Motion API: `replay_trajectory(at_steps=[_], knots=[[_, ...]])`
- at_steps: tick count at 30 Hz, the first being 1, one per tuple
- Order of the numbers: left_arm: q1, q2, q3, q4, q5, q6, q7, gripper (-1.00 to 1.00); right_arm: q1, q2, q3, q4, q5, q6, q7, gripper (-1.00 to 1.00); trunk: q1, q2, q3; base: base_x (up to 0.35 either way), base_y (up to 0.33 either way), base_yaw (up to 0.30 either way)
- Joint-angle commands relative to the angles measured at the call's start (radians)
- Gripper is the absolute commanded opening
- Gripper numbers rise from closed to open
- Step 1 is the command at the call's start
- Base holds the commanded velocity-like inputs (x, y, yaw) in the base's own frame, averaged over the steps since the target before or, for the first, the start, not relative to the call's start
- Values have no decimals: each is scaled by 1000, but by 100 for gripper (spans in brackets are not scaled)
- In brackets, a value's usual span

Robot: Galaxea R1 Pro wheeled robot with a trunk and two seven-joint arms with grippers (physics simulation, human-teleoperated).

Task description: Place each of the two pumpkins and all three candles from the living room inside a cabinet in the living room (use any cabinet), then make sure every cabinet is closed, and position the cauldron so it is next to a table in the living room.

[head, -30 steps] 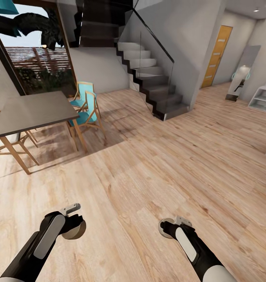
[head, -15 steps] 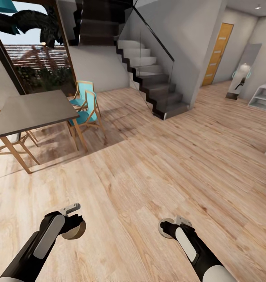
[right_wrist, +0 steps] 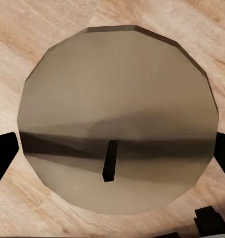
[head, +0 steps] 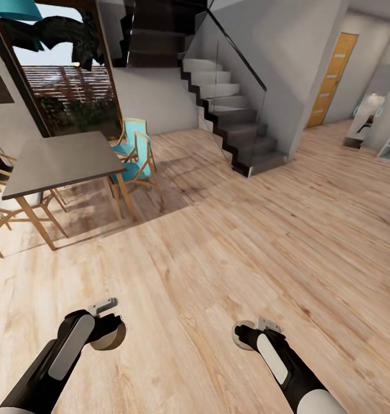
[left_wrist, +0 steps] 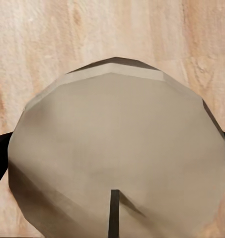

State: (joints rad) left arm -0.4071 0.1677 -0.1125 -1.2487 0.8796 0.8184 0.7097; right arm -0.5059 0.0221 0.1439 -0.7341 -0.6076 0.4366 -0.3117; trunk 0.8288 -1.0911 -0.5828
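Head view: both arms hang low over the bare wood floor (head: 229,241), left claw (head: 105,322) and right claw (head: 249,332) pointing down with fingers hidden, so wide or narrow I cannot tell; a tall dark dining table (head: 62,161) with teal chairs (head: 131,152) stands at left, stairs (head: 235,115) beyond, robot likely in transit. Left wrist view: a pale round disc (left_wrist: 117,153) over floorboards. Right wrist view: a similar disc (right_wrist: 117,124); pumpkins, once found, will probably handle light, rigid, best gripped across the ribs.
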Motion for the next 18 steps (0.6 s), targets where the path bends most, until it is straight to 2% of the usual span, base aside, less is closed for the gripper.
replay_trajectory(at_steps=[1,18], knots=[[-1,1,-3,-1,9,1,10,-100,0,-1,3,-2,-11,2,-10,-100,0,-1,-1,0,0,280],[-1,1,-1,-1,19,1,10,-100,0,-1,3,-2,-10,1,-10,-100,0,-1,-1,0,0,288]])
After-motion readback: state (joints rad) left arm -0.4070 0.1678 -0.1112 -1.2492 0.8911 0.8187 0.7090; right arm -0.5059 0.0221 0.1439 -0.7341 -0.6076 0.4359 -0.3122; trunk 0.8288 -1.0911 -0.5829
